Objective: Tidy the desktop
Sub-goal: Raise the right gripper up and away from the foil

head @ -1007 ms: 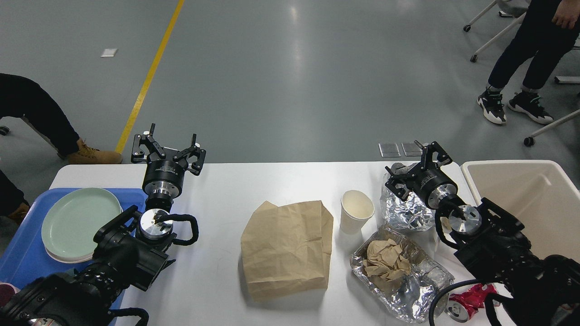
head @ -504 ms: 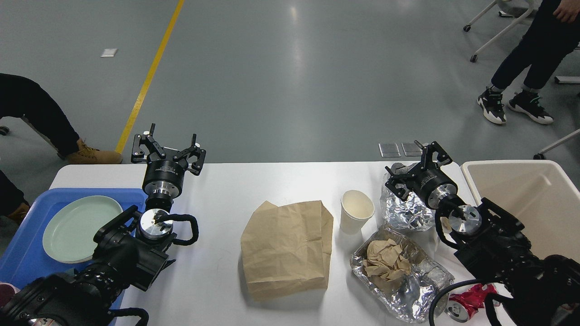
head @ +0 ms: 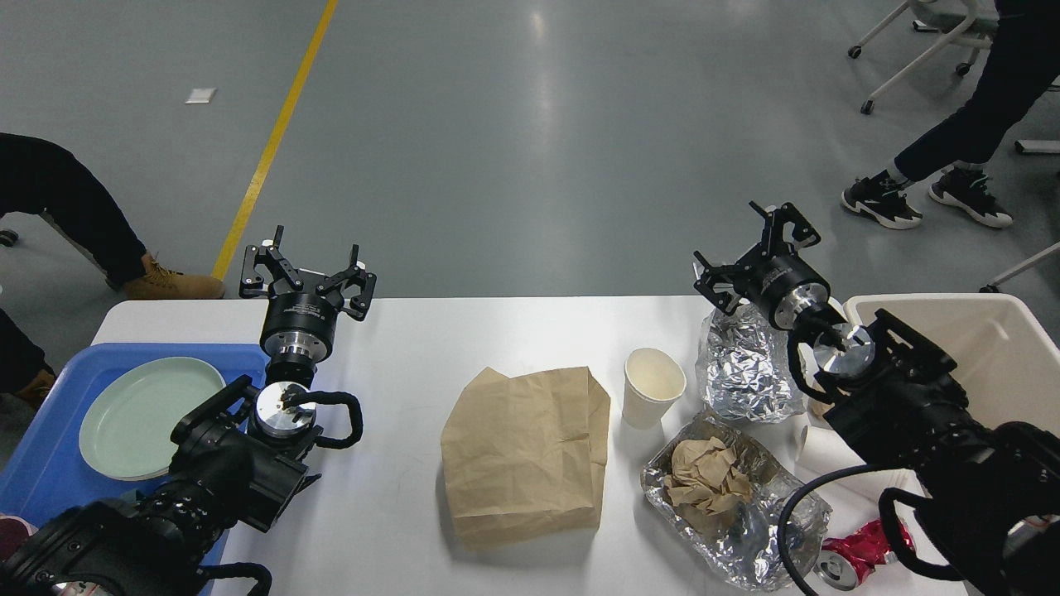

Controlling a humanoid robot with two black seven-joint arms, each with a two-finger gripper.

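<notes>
One desktop (head: 397, 497) fills the lower frame under everything we see, flanked by one beige bin (head: 985, 348) at right for trash and one blue tray (head: 41, 463) at left holding one green plate (head: 141, 414), so sorting looks planned by side. One paper bag (head: 522, 451), two foil pieces (head: 749, 368), two paper cups (head: 652, 386) and one red can (head: 861, 550) lie loose. Our left gripper (head: 306, 277) and right gripper (head: 758, 252) both hover spread wide, empty.

The worktop (head: 397, 348) is a large white rectangular surface with rounded corners and a smooth matte finish, spanning almost the full width of the view. It lies flat and level, its far edge toward 12 o'clock against the grey floor. Bare areas show at centre-left and along the far edge.
</notes>
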